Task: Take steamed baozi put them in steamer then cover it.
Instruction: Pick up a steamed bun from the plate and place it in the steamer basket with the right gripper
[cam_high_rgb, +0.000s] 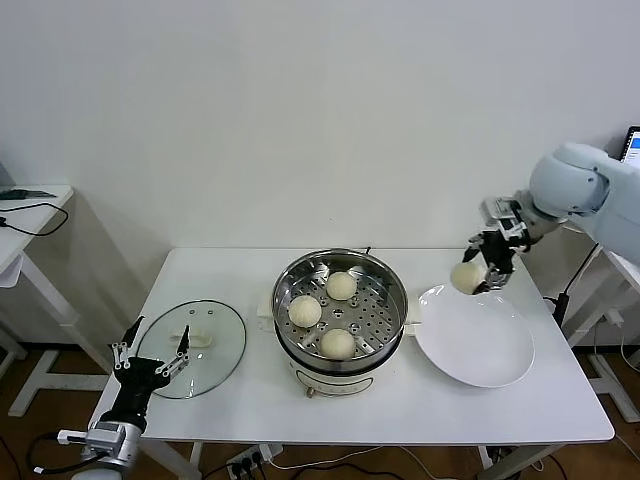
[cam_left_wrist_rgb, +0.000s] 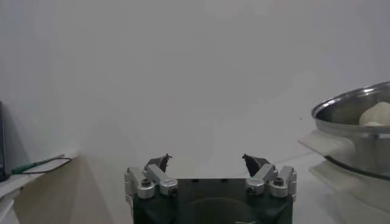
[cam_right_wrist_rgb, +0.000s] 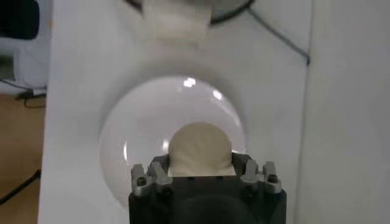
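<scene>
The steel steamer (cam_high_rgb: 385, 278) stands mid-table on its white base and holds three cream baozi (cam_high_rgb: 305, 311). Its rim also shows in the left wrist view (cam_left_wrist_rgb: 341, 109). My right gripper (cam_high_rgb: 478, 272) is shut on a fourth baozi (cam_high_rgb: 467, 277) and holds it in the air above the far left edge of the white plate (cam_high_rgb: 490, 355). In the right wrist view the baozi (cam_right_wrist_rgb: 200, 148) sits between the fingers over the plate (cam_right_wrist_rgb: 131, 125). My left gripper (cam_high_rgb: 150, 357) is open and empty near the table's front left corner, beside the glass lid (cam_high_rgb: 215, 360).
The glass lid with a white handle lies flat on the table left of the steamer. A side table (cam_high_rgb: 30, 205) with a black cable stands at the far left. The white wall is close behind the table.
</scene>
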